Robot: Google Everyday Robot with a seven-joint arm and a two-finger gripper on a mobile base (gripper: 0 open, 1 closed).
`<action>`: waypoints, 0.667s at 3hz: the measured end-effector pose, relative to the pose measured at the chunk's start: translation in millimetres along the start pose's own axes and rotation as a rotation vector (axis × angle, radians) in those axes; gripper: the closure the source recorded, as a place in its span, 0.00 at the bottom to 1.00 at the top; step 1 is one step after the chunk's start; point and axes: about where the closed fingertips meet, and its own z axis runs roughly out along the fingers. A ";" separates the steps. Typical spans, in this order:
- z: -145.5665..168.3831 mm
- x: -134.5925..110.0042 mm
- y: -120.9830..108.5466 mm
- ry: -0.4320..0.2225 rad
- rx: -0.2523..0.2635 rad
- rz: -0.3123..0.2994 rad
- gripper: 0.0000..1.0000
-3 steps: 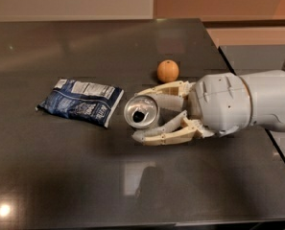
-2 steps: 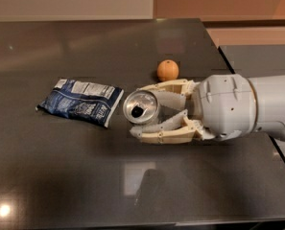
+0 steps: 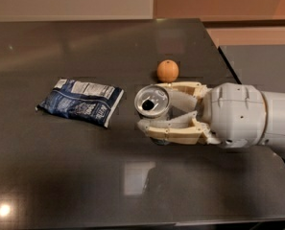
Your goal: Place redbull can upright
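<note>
A dark, glossy stone-like table (image 3: 60,166) fills most of the frame, with a bright spot of reflected light (image 3: 3,210) in its lower left corner. At middle left a flat, crinkled blue-and-white foil snack bag (image 3: 79,102) lies on the tabletop, its long side running slightly downward to the right.

Just right of the bag, near the centre of the frame, is the slim silver metal redbull can (image 3: 152,102). Its shiny round top with the dark drinking opening faces up toward the camera, and most of its body is hidden below that end. Whether its base touches the table cannot be told.

Just above the can, close to it but apart, a small round orange fruit (image 3: 167,71) sits on the table.

The cream-coloured two-finger gripper (image 3: 155,107) reaches in from the right at mid-height. One finger (image 3: 183,88) runs along the upper side of the can and the other along its lower side, so the jaws are clamped on the can.

Behind the fingers, a bulky white rounded plastic arm housing (image 3: 238,114) extends to the right edge. At the upper right, beyond the table's edge, lies a separate grey surface (image 3: 259,61).
</note>
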 end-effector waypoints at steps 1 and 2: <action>-8.2 5.2 -8.4 -0.033 0.049 0.026 1.00; -16.4 12.8 -17.4 -0.038 0.080 0.061 1.00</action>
